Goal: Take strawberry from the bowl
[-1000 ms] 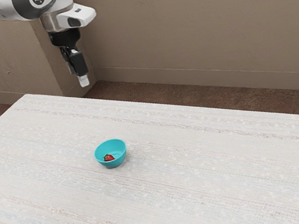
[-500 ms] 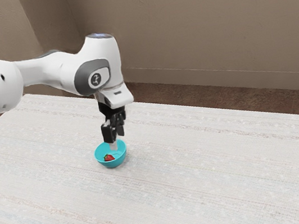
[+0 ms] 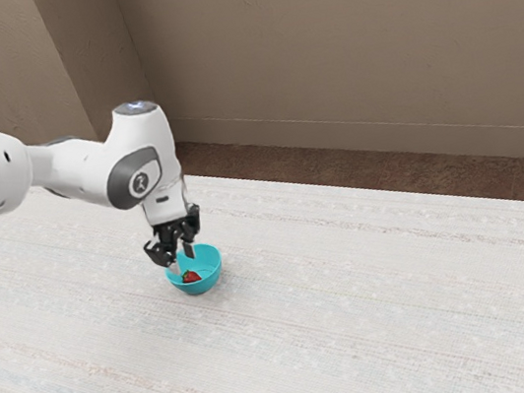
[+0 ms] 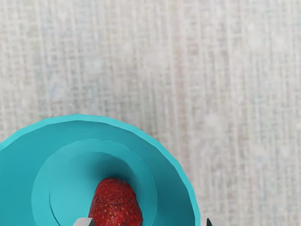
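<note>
while i watch from the far camera, my claw (image 3: 183,260) hangs low over the blue bowl (image 3: 211,267), its fingers spread apart. the strawberry (image 3: 191,277) lies inside, on the bowl's bottom. in the wrist view, one fingertip (image 4: 83,221) shows near the berry, the other past the rim, over the pale counter (image 3: 361,320).

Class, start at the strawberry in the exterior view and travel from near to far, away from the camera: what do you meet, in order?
Strawberry → bowl's far rim → table's far edge → brown floor → wall.
</note>
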